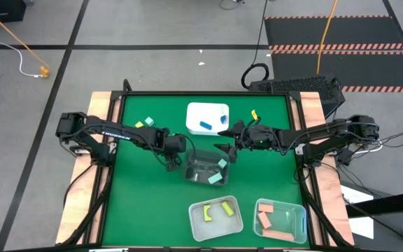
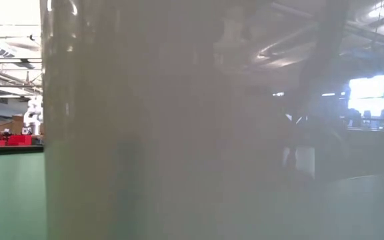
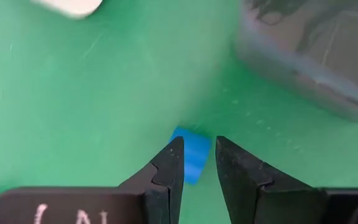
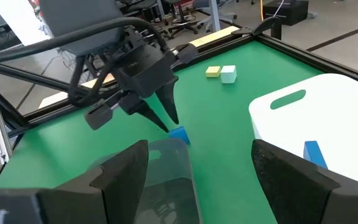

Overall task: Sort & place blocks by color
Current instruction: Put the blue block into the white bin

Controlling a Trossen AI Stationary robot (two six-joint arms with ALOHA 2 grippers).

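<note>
Lower frame, high view: a clear tub [image 1: 216, 217] holds yellow blocks [image 1: 217, 209], and beside it at lower right another tub [image 1: 280, 218] holds salmon pink blocks [image 1: 271, 220]. Centre frame: left tool [image 3: 195, 163], fingers part open above a blue block [image 3: 192, 152] on the green counter [image 1: 145, 203], just beside the dark clear tub [image 1: 206, 169] with mint blocks [image 1: 215, 178]; right tool [image 1: 227, 150] hangs spread wide over that tub's right edge. Upper frame: white tub [image 1: 206, 117] holding blue blocks [image 1: 207, 125]; a yellow and a mint block [image 4: 221, 73] lie loose at upper left, a small yellow piece sits on the right tool, right of the white tub.
</note>
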